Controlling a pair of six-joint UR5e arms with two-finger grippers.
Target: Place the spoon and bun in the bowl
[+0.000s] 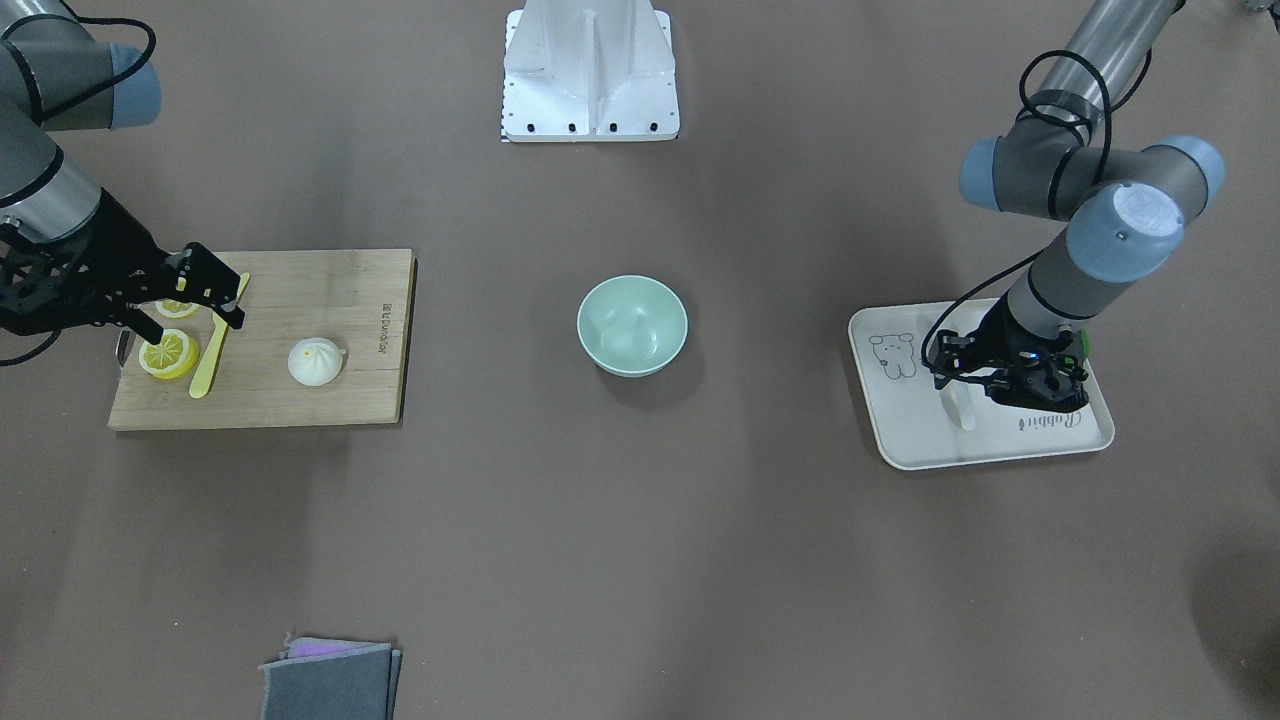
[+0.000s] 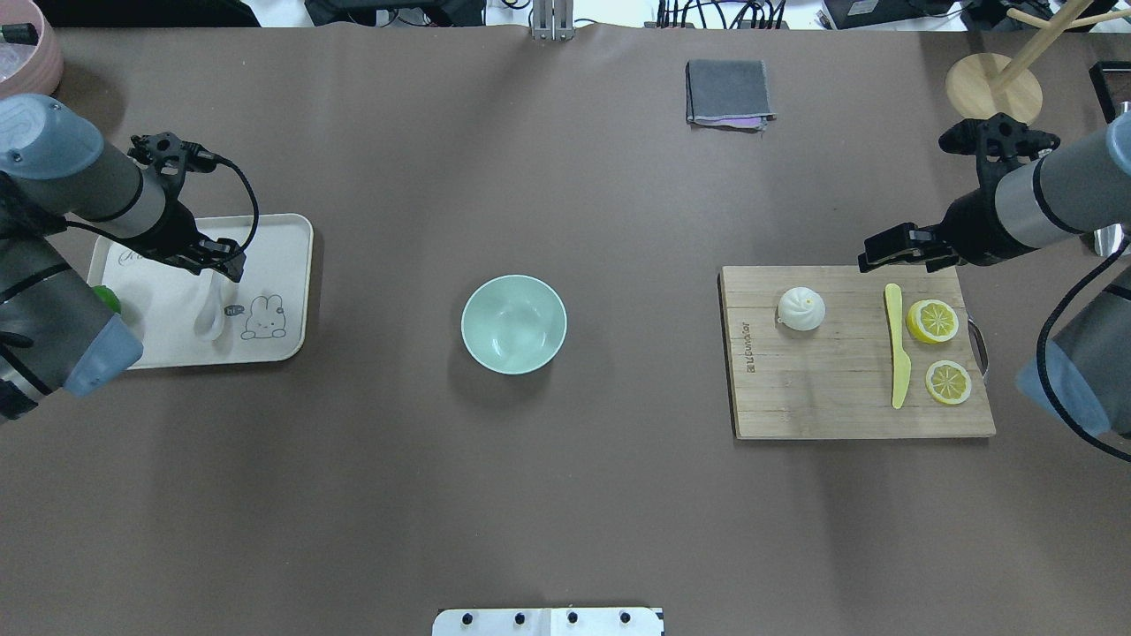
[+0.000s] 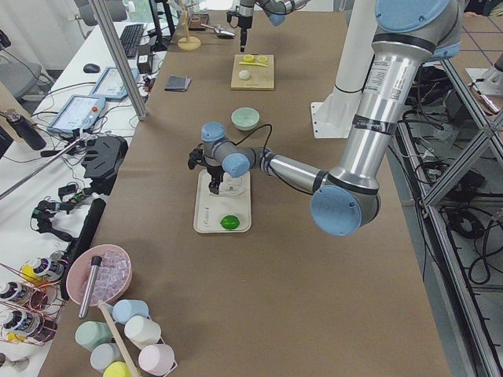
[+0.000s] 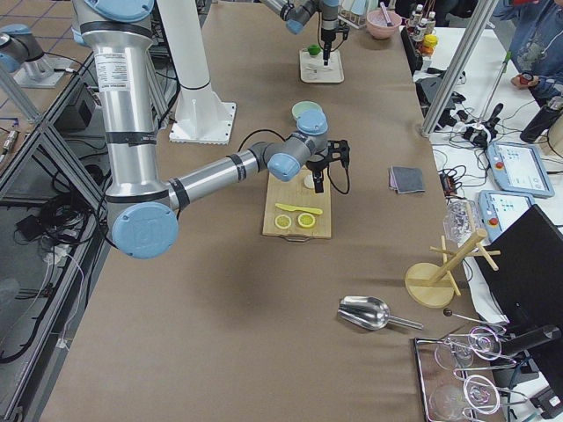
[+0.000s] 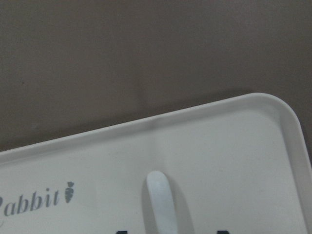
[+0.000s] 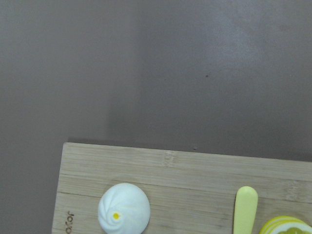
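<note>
The white spoon (image 2: 210, 314) lies on a cream tray (image 2: 283, 291) at the table's left. My left gripper (image 2: 216, 261) hangs open low over its handle (image 5: 161, 204), dark fingertips either side at the left wrist view's bottom edge. The white bun (image 2: 801, 309) sits on a wooden cutting board (image 2: 831, 389) at the right and also shows in the right wrist view (image 6: 124, 210). My right gripper (image 2: 884, 247) looks open and empty above the board's far edge, right of the bun. The mint-green bowl (image 2: 513, 323) stands empty in the table's middle.
A yellow plastic knife (image 2: 896, 353) and two lemon slices (image 2: 933, 321) lie on the board beside the bun. A green object (image 2: 108, 299) sits on the tray's left end. A grey folded cloth (image 2: 727, 93) and a wooden stand (image 2: 994, 84) are at the far side.
</note>
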